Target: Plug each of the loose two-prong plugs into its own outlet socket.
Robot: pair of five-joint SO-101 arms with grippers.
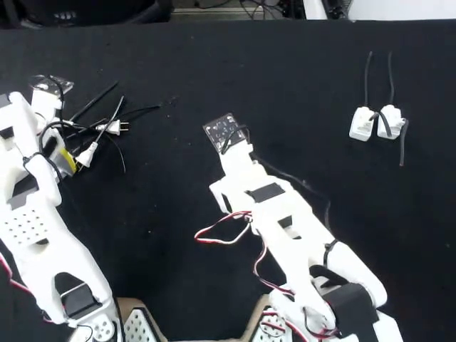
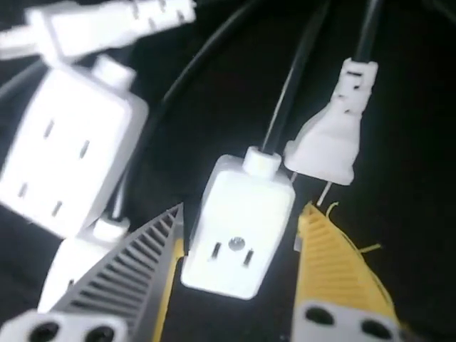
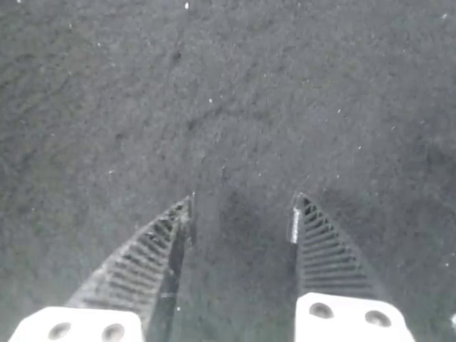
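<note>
In the left wrist view a white outlet socket [image 2: 239,239] on a black cord lies between my left gripper's [image 2: 242,214] grey finger [image 2: 135,263] and yellow finger [image 2: 335,271]; the gripper is open, and both fingers stand close to the socket's sides. A white two-prong plug [image 2: 331,142] lies right beside the yellow finger. A larger white outlet block [image 2: 68,149] and another plug [image 2: 107,25] lie close by. The high view has the left gripper [image 1: 68,160] down among two loose plugs [image 1: 112,128] [image 1: 87,154]. My right gripper [image 3: 242,210] [image 1: 226,132] is open over bare black cloth at mid table.
Black cords [image 1: 100,107] tangle around the left gripper. Two white plug-and-socket pieces [image 1: 362,123] [image 1: 390,120] with black cords sit side by side at the far right. Black cloth [image 1: 285,85] covers the table.
</note>
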